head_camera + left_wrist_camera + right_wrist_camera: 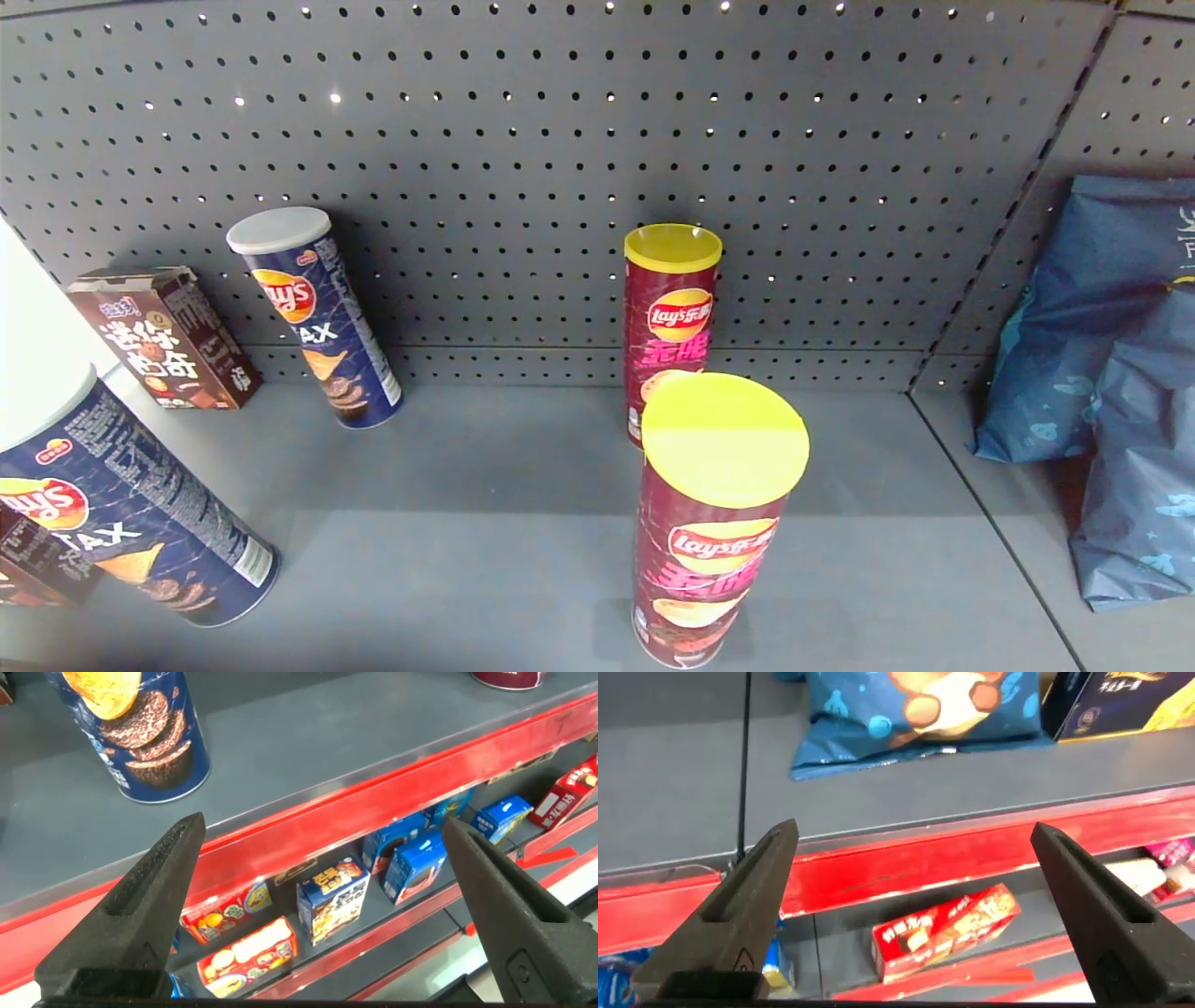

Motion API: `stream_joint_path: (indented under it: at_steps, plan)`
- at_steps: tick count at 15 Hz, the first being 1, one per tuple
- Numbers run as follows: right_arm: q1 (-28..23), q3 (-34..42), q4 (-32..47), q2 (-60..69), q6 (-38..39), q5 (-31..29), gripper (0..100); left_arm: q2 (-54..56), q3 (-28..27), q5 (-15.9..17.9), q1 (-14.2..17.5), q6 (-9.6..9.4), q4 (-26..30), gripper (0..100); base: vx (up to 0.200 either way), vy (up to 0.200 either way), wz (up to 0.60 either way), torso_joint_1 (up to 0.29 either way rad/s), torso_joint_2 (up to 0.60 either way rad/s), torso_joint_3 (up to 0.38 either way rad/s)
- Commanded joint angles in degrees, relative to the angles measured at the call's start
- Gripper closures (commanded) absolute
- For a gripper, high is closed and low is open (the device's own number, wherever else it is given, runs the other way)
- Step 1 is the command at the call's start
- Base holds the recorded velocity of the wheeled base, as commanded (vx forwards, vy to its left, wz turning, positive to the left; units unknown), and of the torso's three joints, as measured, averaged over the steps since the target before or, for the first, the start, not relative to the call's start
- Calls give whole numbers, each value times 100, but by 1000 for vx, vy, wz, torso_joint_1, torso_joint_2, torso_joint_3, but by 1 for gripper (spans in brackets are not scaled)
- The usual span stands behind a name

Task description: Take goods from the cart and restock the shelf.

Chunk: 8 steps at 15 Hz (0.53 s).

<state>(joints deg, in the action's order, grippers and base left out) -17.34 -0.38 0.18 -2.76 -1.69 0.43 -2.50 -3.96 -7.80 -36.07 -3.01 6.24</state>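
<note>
Grey perforated-back metal shelf (pixel 485 476) holds a maroon, yellow-lidded cardboard crisp tube (pixel 709 551) at lower centre, a matching tube (pixel 670 317) just behind it; left gripper (pixel 320 826) and right gripper (pixel 913 829) stand spread open, empty.

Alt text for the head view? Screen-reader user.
Two upright red chip cans with yellow lids stand at the centre of a grey shelf, the front red can just ahead of the rear red can. To the left are a near blue can, a far blue can and a brown box; blue bags sit at right.
</note>
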Motion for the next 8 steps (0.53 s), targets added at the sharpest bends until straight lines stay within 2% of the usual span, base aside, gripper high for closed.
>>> stream_joint_path:
  at_steps: [1, 7, 8]
  plan:
    - [-77, 38, -1, 276, 2, 10, 0, 4, 1, 7, -14, 20, -9, 0, 0, 0, 0, 0, 0, 0]
    - [-86, 38, -1, 276, 126, -25, 0, 30, 1, 7, -23, 46, 0, 0, 0, 0, 0, 0, 0, 0]
    - [-77, 38, 8, 276, 117, -25, 0, 30, -8, 7, -40, 125, 0, 0, 0, 0, 0, 0, 0, 0]
